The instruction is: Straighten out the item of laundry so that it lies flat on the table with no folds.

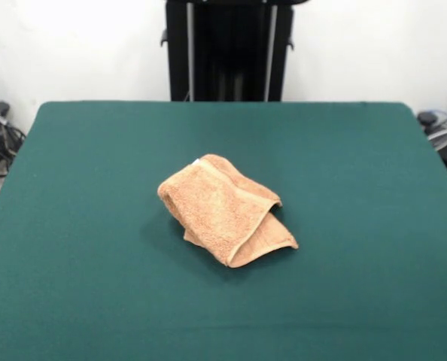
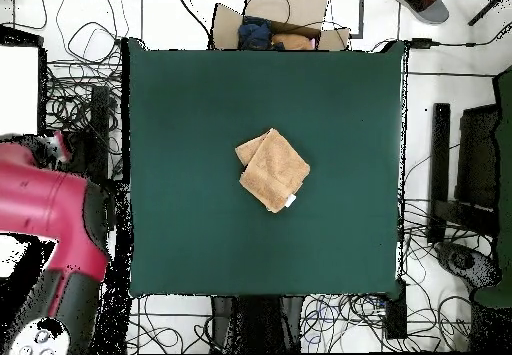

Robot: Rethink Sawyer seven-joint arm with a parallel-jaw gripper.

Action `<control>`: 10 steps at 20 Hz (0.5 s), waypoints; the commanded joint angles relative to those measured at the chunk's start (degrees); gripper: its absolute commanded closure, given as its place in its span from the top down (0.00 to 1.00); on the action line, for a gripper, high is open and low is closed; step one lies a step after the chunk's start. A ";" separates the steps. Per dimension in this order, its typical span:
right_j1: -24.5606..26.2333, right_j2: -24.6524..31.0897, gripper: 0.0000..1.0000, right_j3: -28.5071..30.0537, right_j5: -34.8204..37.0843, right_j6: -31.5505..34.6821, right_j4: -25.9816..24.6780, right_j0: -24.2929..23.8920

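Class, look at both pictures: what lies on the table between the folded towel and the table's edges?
Nothing: in both the front and overhead views, only bare green table surrounds the folded towel on every side.

arm (image 2: 50, 221): I see thick rounded links, crimson-red shell | joints: black collar bands between red segments | lower end: white-grey cap with small dark dots | pedestal (image 1: 227, 49): black upright column, pale vertical strips down its face

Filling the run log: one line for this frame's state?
towel: folded over itself, mid-table | table: otherwise bare | arm: swung off table side | gripper: clear of table | task: not started
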 commanded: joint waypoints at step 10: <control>-6.50 -4.35 1.00 19.12 -3.02 39.95 -2.62 17.77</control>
